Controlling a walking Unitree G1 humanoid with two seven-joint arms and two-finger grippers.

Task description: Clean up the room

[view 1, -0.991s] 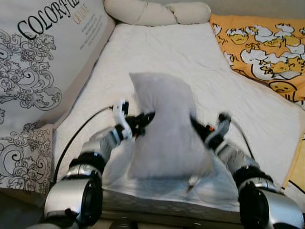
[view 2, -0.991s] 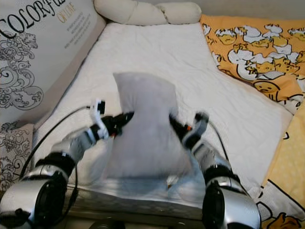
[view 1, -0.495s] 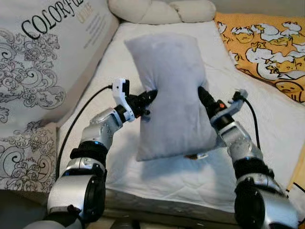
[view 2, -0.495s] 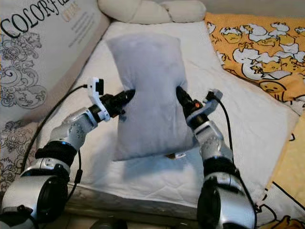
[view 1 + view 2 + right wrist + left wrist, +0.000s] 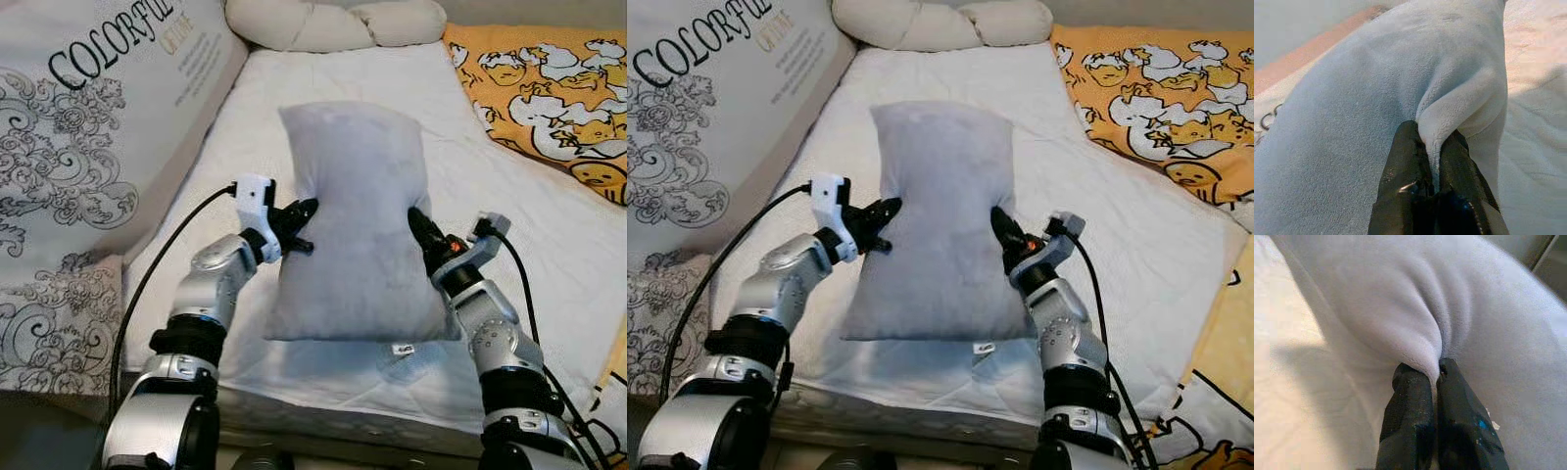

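On our far left a big printed cushion (image 5: pixel 88 127) leans along the edge of the bed (image 5: pixel 323 88). Next comes our left gripper (image 5: pixel 302 211), pinched tight on a fold in the left edge of the grey pillow (image 5: pixel 358 225); in the left wrist view the fingers (image 5: pixel 1409 401) squeeze a ridge of the fleece between them. The pillow is held up between our two arms above the white sheet, its long axis pointing up the bed toward the cream bolster (image 5: pixel 323 22) at the head. Half a second ago we had it raised and tilted, with its lower edge off the mattress; now it is still held up, its near end close to the front edge of the bed with a small tag (image 5: pixel 401 349) poking out beneath. On the right side, our right gripper (image 5: pixel 419 227) is likewise clamped on a pleat of the pillow's right edge, clearly seen in the right wrist view. Further right lies the orange duck-print blanket (image 5: pixel 539 88).

We judge that the lift has not ended in a lay-down yet, so the pillow is still held raised and tilted over the bed. Both grips are still on, so letting go, or another carry toward the head, looks to be what remains
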